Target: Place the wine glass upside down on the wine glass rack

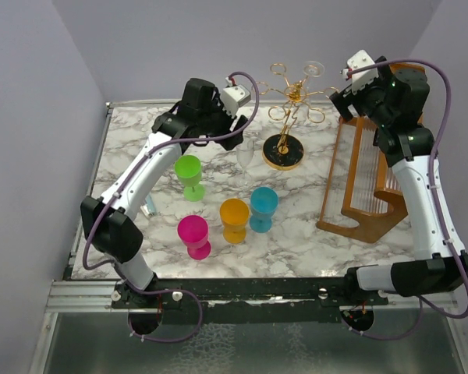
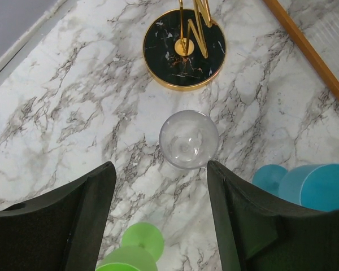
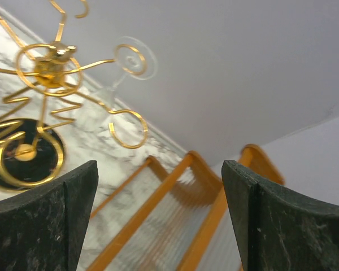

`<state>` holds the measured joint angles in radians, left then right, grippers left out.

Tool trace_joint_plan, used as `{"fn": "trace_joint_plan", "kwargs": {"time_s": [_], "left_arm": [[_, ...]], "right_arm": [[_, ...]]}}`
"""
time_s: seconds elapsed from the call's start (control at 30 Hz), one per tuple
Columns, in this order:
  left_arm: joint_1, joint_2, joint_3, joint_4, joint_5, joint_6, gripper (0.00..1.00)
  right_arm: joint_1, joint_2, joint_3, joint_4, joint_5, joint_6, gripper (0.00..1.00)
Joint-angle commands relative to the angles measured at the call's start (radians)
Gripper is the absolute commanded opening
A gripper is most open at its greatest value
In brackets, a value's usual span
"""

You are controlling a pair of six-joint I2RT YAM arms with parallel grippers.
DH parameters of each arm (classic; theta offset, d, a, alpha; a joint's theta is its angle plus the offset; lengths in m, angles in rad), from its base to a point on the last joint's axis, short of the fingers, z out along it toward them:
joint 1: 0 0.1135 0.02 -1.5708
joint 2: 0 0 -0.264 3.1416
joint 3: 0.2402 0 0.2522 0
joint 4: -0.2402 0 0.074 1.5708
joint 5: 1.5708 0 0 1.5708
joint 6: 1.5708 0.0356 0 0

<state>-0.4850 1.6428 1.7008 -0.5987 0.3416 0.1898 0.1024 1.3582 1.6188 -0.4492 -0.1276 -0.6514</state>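
The gold wine glass rack [image 1: 293,97] stands on its round black base [image 1: 283,152] at the back of the marble table; it also shows in the left wrist view [image 2: 165,56] and the right wrist view [image 3: 51,70]. One clear wine glass [image 3: 137,58] hangs upside down from a ring arm [image 1: 313,70]. A second clear wine glass [image 1: 244,158] stands upright just left of the base [image 2: 188,139]. My left gripper [image 2: 161,169] is open and empty, high above this glass [image 1: 232,118]. My right gripper [image 3: 159,169] is open and empty, raised to the right of the rack [image 1: 343,100].
A brown wooden slatted frame [image 1: 366,187] stands at the right [image 3: 158,209]. Green [image 1: 189,173], pink [image 1: 193,234], orange [image 1: 235,218] and blue [image 1: 263,206] goblets stand at the middle front. A small pale object [image 1: 147,209] lies left of them.
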Motion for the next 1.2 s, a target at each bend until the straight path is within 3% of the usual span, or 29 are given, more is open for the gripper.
{"fn": "trace_joint_plan", "kwargs": {"time_s": [0.0,0.23,0.5,1.17], "left_arm": [[-0.013,0.086,0.089,-0.073,-0.046,-0.010,0.68],[-0.021,0.182,0.181,-0.130,-0.061,-0.020,0.60],[-0.034,0.238,0.212,-0.165,-0.066,-0.020,0.41],[-0.046,0.195,0.153,-0.193,-0.103,0.062,0.09]], "right_arm": [[-0.004,-0.067,-0.097,-0.039,-0.172,0.155,0.89],[-0.004,-0.103,-0.151,-0.047,-0.241,0.203,0.88],[-0.004,-0.115,-0.159,-0.052,-0.244,0.207,0.88],[-0.006,-0.130,-0.190,-0.040,-0.224,0.187,0.88]]}}
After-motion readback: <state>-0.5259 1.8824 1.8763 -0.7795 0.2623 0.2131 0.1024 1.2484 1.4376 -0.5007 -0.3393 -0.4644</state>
